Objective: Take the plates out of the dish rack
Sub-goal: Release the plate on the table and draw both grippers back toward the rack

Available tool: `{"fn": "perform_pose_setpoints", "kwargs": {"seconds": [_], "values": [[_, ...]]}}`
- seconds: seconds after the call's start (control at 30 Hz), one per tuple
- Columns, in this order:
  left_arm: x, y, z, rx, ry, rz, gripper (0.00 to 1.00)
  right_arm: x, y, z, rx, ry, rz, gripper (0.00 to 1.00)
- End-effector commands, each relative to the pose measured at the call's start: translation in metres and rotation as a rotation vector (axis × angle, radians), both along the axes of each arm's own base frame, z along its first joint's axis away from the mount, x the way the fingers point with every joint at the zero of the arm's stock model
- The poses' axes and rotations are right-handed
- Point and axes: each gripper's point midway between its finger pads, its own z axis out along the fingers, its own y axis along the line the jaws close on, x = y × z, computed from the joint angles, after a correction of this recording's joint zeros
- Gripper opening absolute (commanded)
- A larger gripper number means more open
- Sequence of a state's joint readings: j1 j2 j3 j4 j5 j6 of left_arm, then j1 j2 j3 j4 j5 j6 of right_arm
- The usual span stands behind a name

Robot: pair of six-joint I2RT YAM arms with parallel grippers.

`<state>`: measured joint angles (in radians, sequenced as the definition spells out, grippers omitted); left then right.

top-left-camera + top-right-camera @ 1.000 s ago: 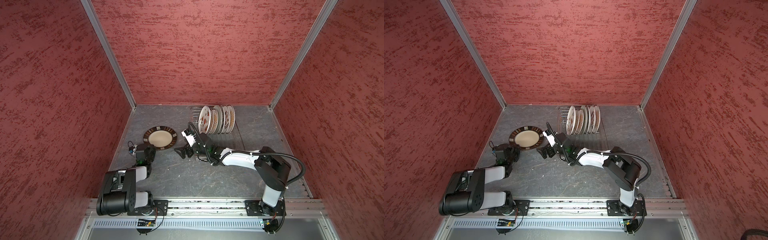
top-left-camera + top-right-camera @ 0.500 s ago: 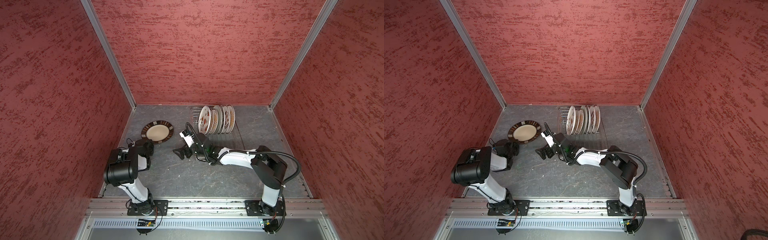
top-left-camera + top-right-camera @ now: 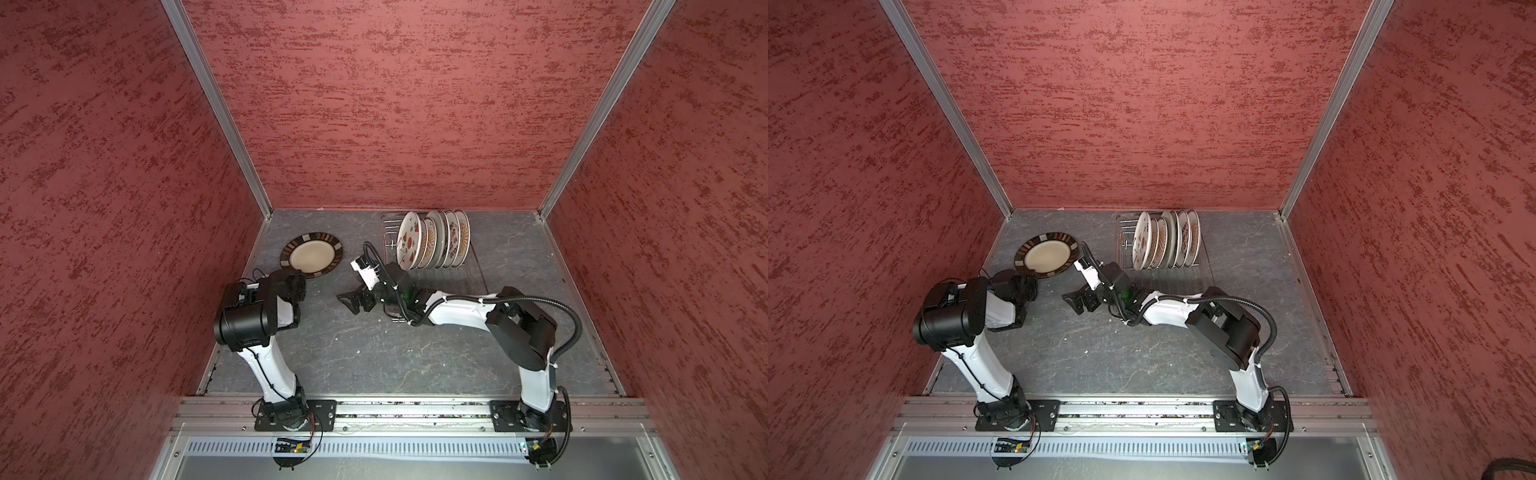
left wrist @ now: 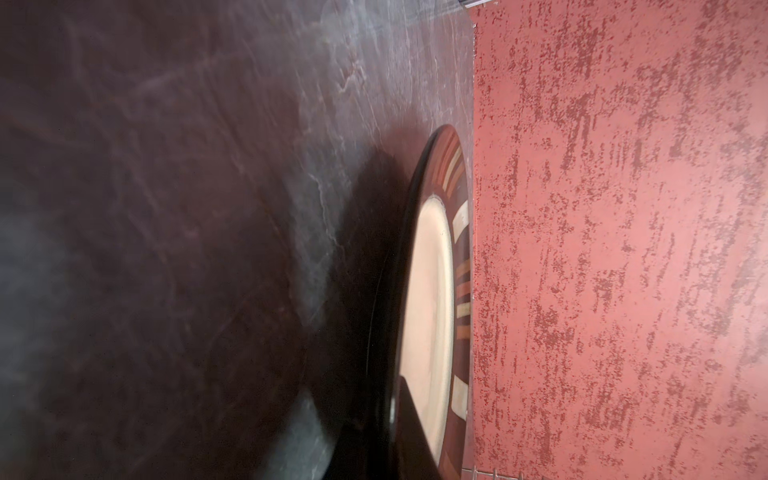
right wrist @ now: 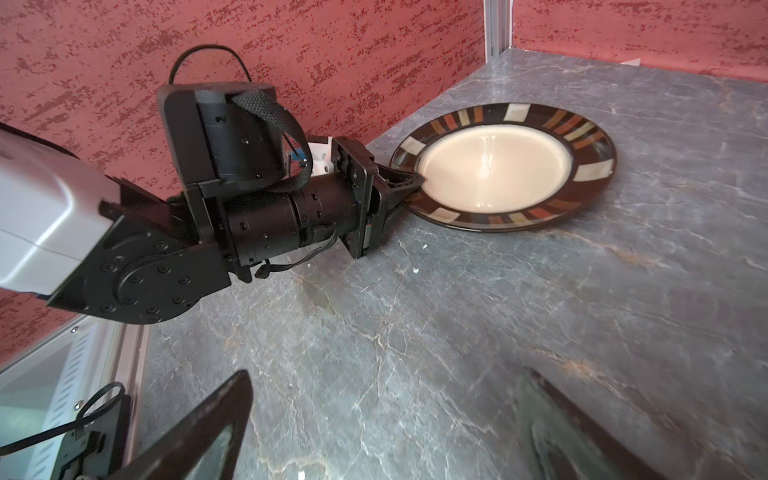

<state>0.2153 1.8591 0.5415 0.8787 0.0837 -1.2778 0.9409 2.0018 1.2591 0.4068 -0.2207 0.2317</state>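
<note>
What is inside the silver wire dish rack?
Round plates stand on edge in the silver wire dish rack, the leftmost plate white with red slices. Each covers most of the one behind, so their patterns and exact count are unclear.

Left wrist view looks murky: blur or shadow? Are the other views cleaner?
Left wrist view: table smeared and dark, the striped plate edge-on and soft. Right wrist view: crisp on the plate and the left gripper at its rim, a glare streak on the cream centre, right gripper out of focus. Both top views: evenly lit, sharp.
</note>
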Motion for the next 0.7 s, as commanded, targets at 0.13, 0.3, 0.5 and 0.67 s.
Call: {"fn": "perform_pose_setpoints", "kwargs": {"seconds": [0.13, 0.3, 0.5, 0.67], "values": [[0.010, 0.011, 0.012, 0.053, -0.028, 0.025, 0.22, 0.000, 0.005, -0.005, -0.008, -0.005, 0.006, 0.99], [0.010, 0.009, 0.011, 0.043, -0.025, 0.018, 0.33, 0.000, 0.003, -0.002, -0.004, -0.016, -0.002, 0.99], [0.000, 0.013, 0.008, 0.052, -0.010, 0.054, 0.58, -0.008, 0.004, -0.001, -0.005, -0.014, 0.032, 0.99], [-0.012, 0.017, 0.008, 0.075, -0.004, 0.086, 0.80, -0.010, 0.005, -0.001, -0.006, -0.021, 0.034, 0.99]]}}
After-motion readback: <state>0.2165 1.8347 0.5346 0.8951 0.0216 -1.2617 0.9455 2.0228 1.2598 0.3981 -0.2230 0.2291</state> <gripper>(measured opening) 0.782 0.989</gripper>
